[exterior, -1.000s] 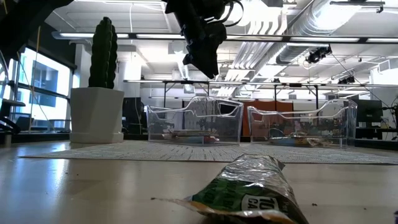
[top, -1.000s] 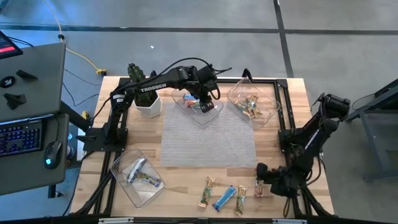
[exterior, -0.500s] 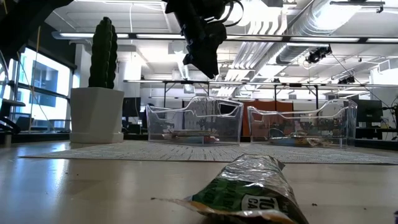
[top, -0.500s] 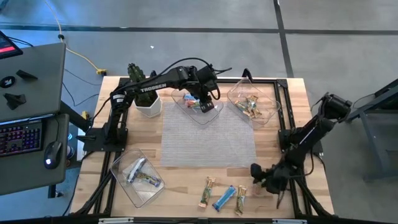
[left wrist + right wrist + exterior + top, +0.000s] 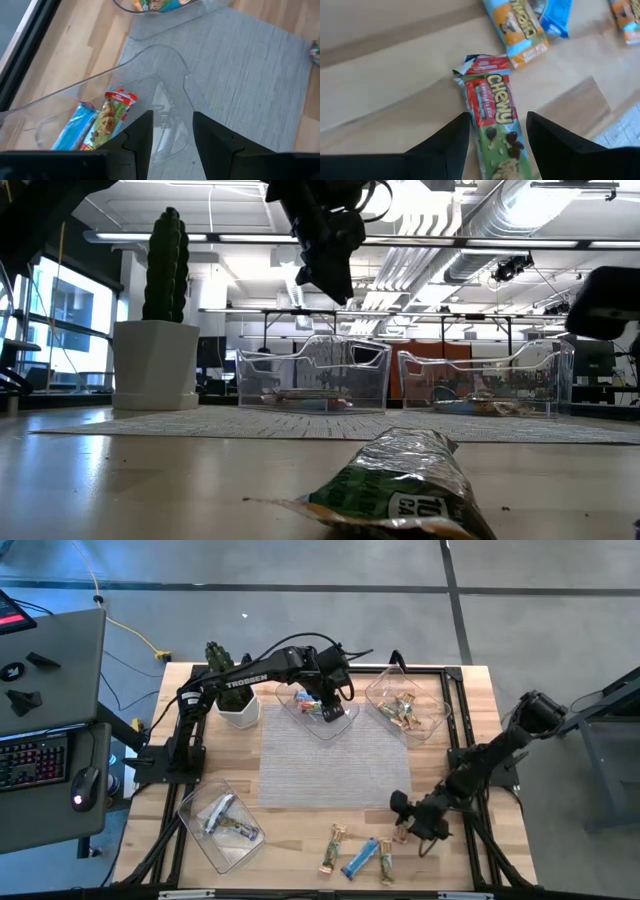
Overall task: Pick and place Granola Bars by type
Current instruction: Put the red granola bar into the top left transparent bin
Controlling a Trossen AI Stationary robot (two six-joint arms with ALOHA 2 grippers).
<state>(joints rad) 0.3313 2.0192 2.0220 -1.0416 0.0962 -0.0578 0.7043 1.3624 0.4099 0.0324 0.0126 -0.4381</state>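
Our right hand [image 5: 492, 137] hangs low over the near edge of the desk [image 5: 290, 830], fingers partly spread around a red-and-green granola bar [image 5: 492, 120] lying flat, not gripped. Three more bars [image 5: 360, 858] lie just left. Our left hand [image 5: 333, 710], partly spread and empty, hovers over the far middle tray [image 5: 345, 725].

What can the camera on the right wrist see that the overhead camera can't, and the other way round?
Only the right wrist view shows the print on the red-and-green bar, with "CHEWY" readable, framed by the open right gripper. Only the high view shows the whole table: three clear trays, the cactus pot, the grey mat and the left gripper over the middle tray. Both show loose bars on the wood near the table's front edge.
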